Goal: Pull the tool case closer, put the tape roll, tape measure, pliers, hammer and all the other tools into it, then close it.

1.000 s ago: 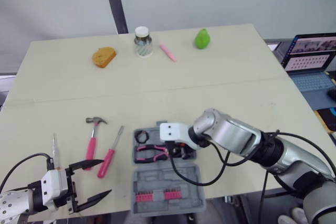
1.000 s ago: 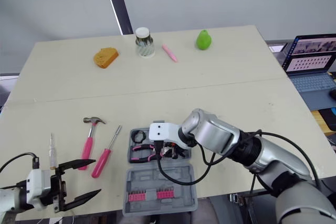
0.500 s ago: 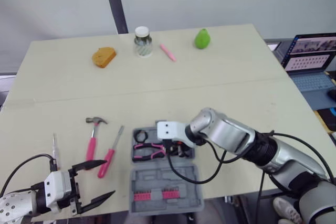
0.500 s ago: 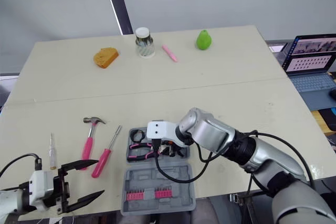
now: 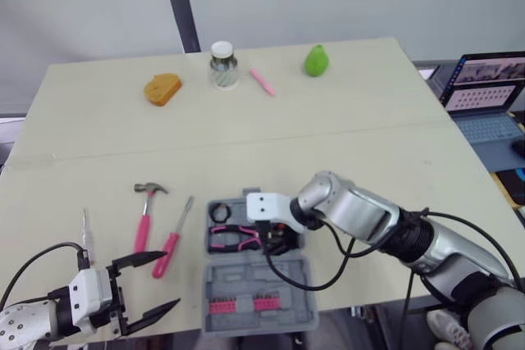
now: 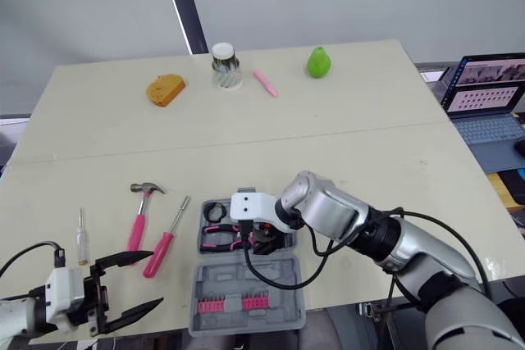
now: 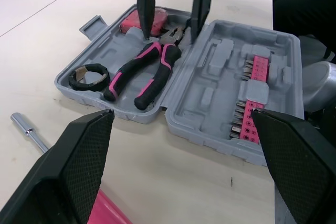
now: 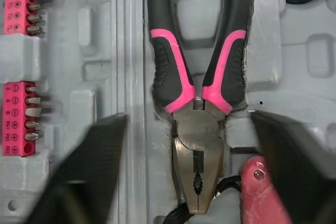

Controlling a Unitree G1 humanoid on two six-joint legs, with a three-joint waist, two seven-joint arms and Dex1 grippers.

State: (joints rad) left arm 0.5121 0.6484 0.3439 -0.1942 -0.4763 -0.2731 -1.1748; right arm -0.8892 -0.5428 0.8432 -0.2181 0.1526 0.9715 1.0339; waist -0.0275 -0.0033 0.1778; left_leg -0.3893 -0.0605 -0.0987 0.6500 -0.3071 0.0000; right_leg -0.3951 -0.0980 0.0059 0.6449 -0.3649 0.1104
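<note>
Right wrist view: pliers (image 8: pixel 197 108) seated in tool case (image 5: pixel 262 272), right jaws apart astride them, barely moved, so release looks done. Left jaws apart, left of case, near unpacked hammer (image 5: pixel 146 215).

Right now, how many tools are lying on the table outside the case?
3: the hammer left of the case, the red-handled screwdriver beside it, a small screwdriver farthest left. The right arm could hide more.
</note>
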